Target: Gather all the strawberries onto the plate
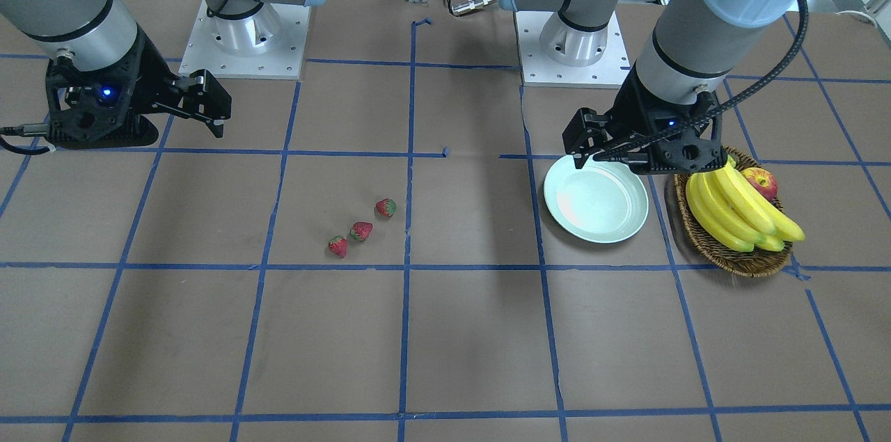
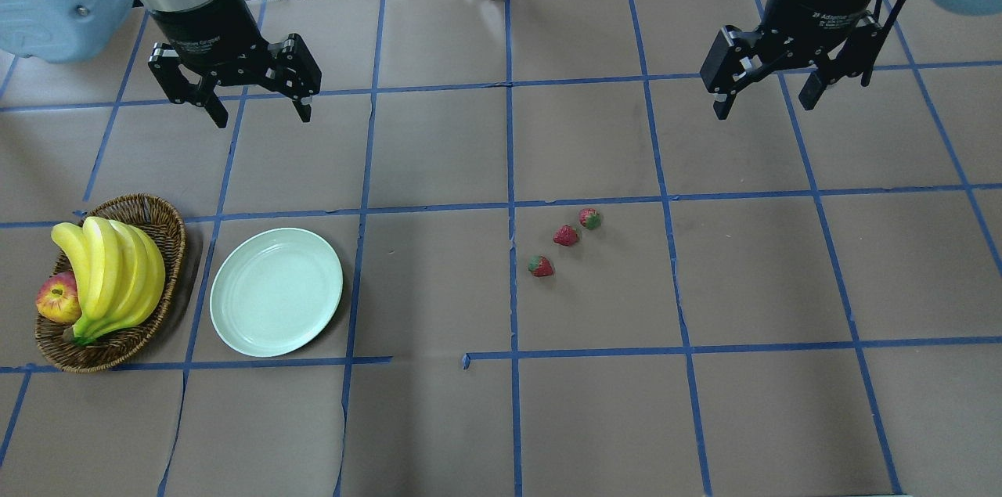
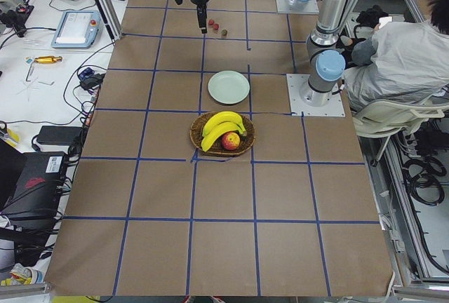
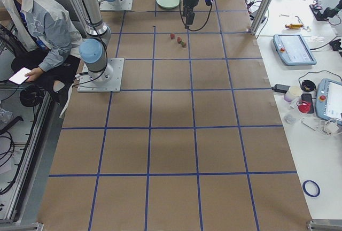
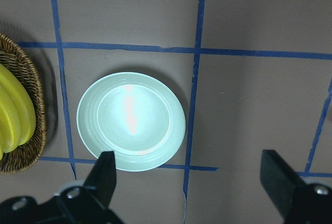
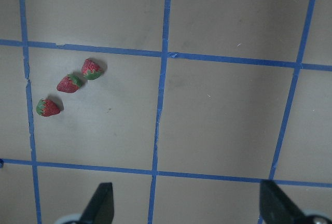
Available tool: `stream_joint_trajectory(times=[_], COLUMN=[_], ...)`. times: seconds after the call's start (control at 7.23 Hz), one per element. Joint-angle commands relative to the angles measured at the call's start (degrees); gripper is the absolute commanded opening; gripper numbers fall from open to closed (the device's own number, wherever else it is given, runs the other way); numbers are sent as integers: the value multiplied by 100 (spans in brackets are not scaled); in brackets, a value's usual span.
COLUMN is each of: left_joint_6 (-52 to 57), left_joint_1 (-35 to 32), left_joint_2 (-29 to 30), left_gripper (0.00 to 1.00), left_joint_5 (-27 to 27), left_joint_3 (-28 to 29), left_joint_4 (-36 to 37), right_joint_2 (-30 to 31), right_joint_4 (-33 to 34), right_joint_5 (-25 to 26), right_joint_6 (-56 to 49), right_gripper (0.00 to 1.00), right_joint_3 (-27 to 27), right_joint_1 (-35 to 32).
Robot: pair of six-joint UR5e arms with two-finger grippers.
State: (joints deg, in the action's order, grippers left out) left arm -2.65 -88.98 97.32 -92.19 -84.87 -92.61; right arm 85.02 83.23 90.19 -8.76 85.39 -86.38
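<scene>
Progress: 0 of 3 in; nothing picked yet.
Strawberries [image 2: 565, 235]: loose row on worktop [image 2: 438, 153], below right claw [image 2: 763, 107], off toward left claw [image 2: 262, 117].
Plate [image 2: 276, 292]: empty, under left claw.
Claws: both released, holding nothing.

strawberries [image 2: 565, 235]: three, small, red with green tops, lying in a short slanted row, close but not touching, near the table's [image 2: 438, 434] middle.
plate [image 2: 275, 292]: round, pale mint, glossy, flat, toward the left end, well apart from the berries.
</scene>
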Motion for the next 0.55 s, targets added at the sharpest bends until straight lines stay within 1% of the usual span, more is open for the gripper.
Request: stream_joint_trajectory(times=[0.0, 0.42], left_joint_6=[1, -8], left_joint_1=[13, -5], left_joint_2=[-29, -38], left_gripper=[100, 100], left_joint_5=[-1, -1], left_joint_3=[6, -30], left_joint_4=[-3, -3], right_joint_2=[-3, -20], right_joint_4=[61, 185], right_joint_5=[16, 25], right_joint_6=[15, 33], right_gripper=[100, 100], right_joint_3=[48, 48], right_joint_1=[-10, -2])
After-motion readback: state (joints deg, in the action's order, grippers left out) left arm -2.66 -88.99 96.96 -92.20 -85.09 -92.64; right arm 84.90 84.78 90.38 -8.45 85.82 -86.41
